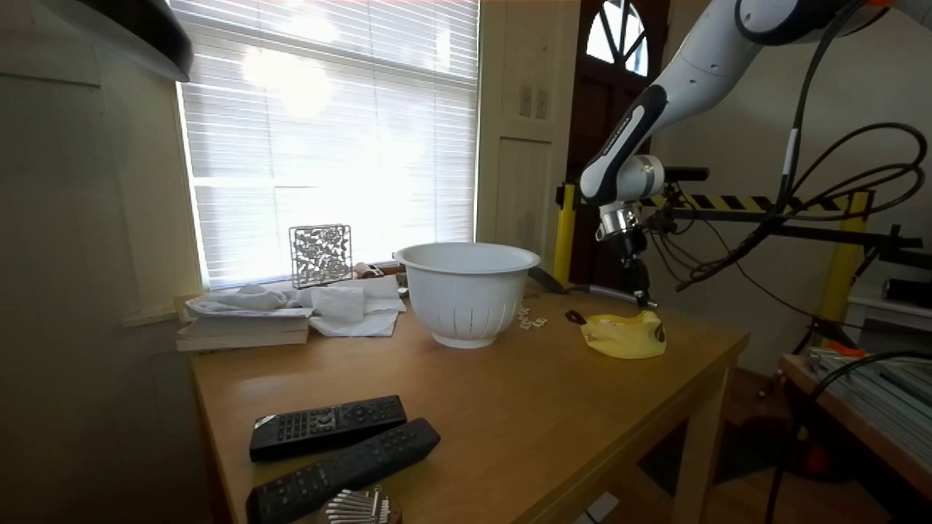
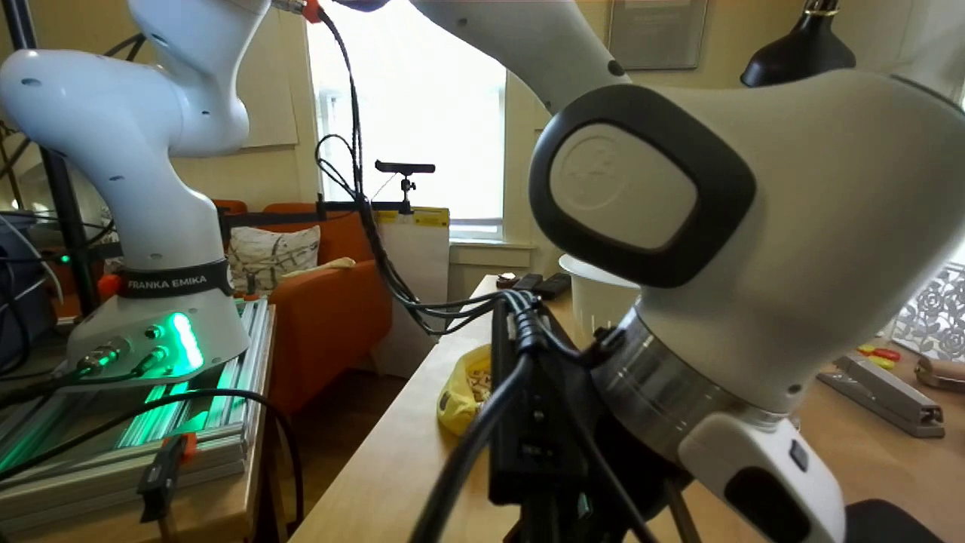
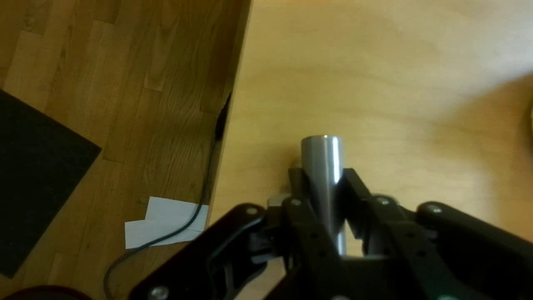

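Note:
My gripper [image 3: 322, 174] is shut on a silver metal cylinder [image 3: 321, 156]. Its two black fingers press on both sides, and the rounded-flat end sticks out past the fingertips. In an exterior view the gripper [image 1: 642, 297] points down at the far right part of the table, with the silver cylinder [image 1: 611, 293] lying roughly level across it. I cannot tell whether the cylinder touches the table. A yellow pouch [image 1: 625, 338] is just beside the gripper; it also shows in an exterior view [image 2: 456, 400], open with small pale pieces inside. The fingers are hidden there.
A white bowl [image 1: 470, 298] stands mid-table, near small tiles [image 1: 531, 320]. Two black remotes [image 1: 328, 426] and a thumb piano [image 1: 360, 508] lie at the near end. Books [image 1: 244, 331], papers and a metal trivet [image 1: 320, 255] line the window side. A stapler [image 2: 882, 396] shows too.

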Robot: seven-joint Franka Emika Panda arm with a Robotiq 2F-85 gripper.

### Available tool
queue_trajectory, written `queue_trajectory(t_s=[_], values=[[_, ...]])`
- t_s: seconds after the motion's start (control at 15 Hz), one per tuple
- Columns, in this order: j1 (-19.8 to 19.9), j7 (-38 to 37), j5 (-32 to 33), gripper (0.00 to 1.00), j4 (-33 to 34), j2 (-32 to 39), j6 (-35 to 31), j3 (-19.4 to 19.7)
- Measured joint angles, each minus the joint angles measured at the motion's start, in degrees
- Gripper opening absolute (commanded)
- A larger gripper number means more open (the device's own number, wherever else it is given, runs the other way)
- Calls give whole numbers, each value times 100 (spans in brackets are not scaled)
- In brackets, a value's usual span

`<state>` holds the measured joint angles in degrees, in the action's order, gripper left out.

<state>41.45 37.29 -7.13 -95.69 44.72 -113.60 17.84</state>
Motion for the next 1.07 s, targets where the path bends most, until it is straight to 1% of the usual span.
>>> queue_trajectory(t_s=[0.4,0.47,0.67,0.8,0.87,1.0,1.07], values=[[-7,0,172,6,-1004,-569,-365,-112],[-12,0,191,8,-1149,-657,-415,-135],[-35,0,211,6,-1529,-852,-640,-198],[-52,0,215,30,-1702,-931,-792,-232],[-59,0,216,52,-1760,-956,-845,-247],[-68,0,225,56,-1836,-997,-901,-269],[-74,0,237,61,-1856,-1016,-901,-274]])
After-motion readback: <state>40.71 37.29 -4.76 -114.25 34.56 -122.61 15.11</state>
